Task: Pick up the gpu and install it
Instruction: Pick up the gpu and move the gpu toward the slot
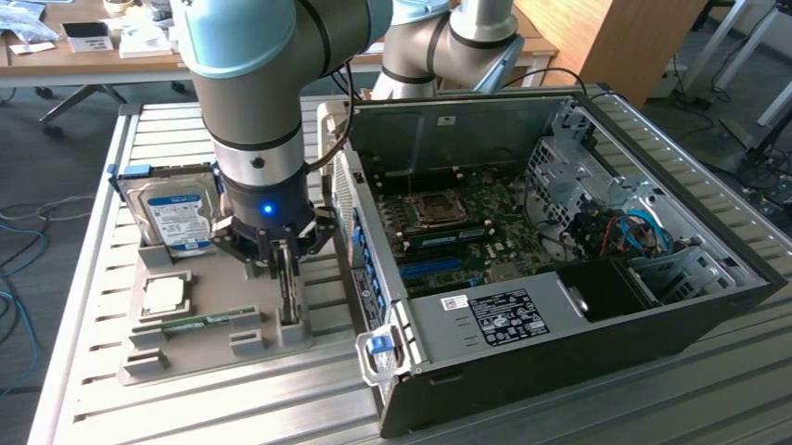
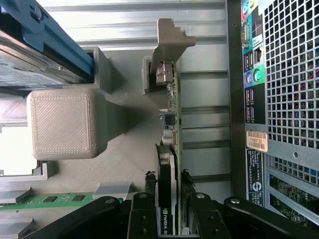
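Robot arm (image 1: pixel 254 93) at work on a slatted metal table (image 1: pixel 148 417): we see its gripper (image 2: pixel 167 175) lowered over the gpu (image 2: pixel 172 129), which stands on its long edge in a slot along the 3 o'clock side of the grey tray (image 1: pixel 198 354), just beside the open case (image 1: pixel 557 371). In the exterior view the card's long axis runs from 12 o'clock to 6 o'clock, parallel to the case's rear panel. The end with the silver fittings points to 12 o'clock, toward the hard drive's (image 1: pixel 177 218) end of the tray. The black block faces 9 o'clock, toward the side where the memory stick (image 1: pixel 198 324) lies. The bare green face looks to the case at 3 o'clock. The fingers (image 2: pixel 142 214) stand spread, one on each face of the card at the black block. The card sits in its slot.
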### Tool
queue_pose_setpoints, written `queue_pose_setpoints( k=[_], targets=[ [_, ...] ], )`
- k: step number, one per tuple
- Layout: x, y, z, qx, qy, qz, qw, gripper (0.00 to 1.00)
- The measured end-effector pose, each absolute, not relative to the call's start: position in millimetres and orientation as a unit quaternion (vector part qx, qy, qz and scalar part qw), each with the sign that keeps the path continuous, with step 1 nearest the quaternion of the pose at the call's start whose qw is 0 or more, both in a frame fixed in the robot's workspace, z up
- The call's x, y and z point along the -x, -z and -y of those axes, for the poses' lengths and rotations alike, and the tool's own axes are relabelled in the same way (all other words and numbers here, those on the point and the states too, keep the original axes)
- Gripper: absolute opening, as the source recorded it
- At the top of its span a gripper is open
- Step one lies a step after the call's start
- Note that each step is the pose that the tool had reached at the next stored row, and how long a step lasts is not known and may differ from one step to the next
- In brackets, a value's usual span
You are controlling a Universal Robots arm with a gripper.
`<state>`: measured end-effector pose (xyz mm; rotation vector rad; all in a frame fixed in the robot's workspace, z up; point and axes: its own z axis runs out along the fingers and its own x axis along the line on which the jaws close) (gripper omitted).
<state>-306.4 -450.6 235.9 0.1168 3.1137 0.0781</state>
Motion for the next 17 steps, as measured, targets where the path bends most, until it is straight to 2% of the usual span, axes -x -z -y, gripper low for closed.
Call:
queue_pose_setpoints(
  k=[17],
  targets=[
    [306.2,-235.5,450.6,-0.037,-0.025,-0.999,0.012,0.31]
  ],
)
